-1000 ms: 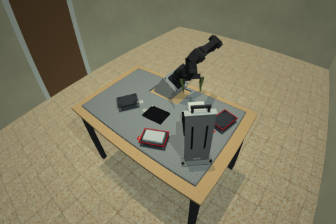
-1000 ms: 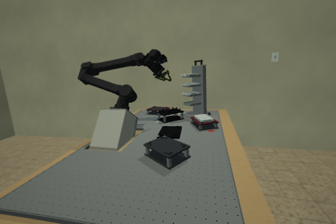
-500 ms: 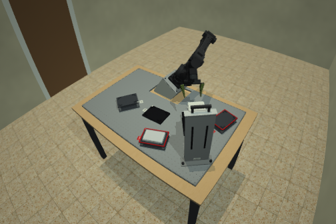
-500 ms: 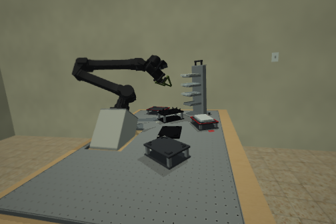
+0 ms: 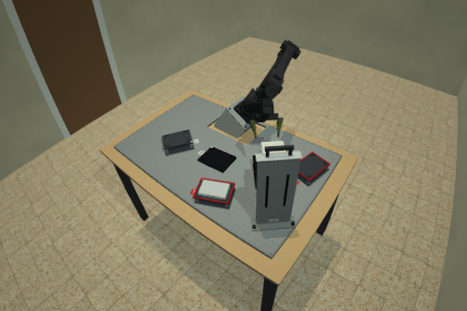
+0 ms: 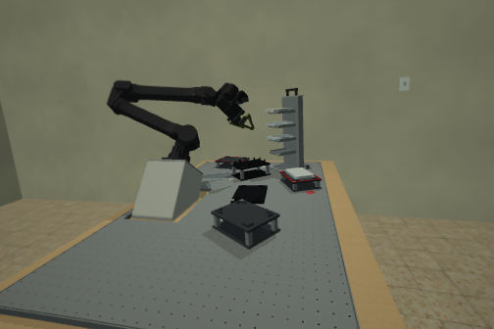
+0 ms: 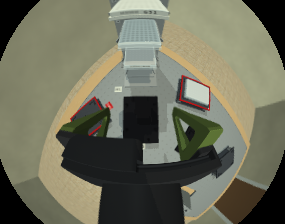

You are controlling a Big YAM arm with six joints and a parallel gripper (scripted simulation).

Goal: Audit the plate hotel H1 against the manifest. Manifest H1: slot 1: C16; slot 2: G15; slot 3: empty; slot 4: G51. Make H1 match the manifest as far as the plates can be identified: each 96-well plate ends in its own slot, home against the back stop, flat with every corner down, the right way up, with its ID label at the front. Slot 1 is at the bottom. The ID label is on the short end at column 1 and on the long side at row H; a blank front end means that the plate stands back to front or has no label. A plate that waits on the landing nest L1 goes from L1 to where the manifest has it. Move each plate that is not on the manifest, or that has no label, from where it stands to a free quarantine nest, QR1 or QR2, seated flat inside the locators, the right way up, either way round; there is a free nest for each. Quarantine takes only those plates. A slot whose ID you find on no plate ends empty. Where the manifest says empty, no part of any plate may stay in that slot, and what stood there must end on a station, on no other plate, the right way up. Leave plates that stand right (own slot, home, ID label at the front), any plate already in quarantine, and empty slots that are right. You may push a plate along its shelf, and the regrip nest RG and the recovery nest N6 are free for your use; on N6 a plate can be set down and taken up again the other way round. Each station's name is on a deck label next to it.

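The plate hotel H1 (image 5: 274, 188) is a grey tower with a handle near the table's front right. Its shelves (image 6: 280, 131) face the arm, and pale plates show on them at several levels. The wrist view shows a white plate on top (image 7: 140, 11) and a welled plate below it (image 7: 140, 34). I cannot read any labels. My gripper (image 6: 243, 122) is open and empty. It hangs in the air in front of the hotel's open face, about level with the upper shelves and apart from them. It also shows in the overhead view (image 5: 266, 128) and the wrist view (image 7: 141, 129).
A red-edged nest holds a white plate (image 5: 214, 190). A second red-edged nest (image 5: 313, 165) is bare. A black raised nest (image 6: 250, 167) stands below the gripper. A flat black pad (image 5: 217, 159) and another black raised nest (image 5: 177, 141) lie further left. The arm's grey pedestal (image 6: 169, 189) stands behind.
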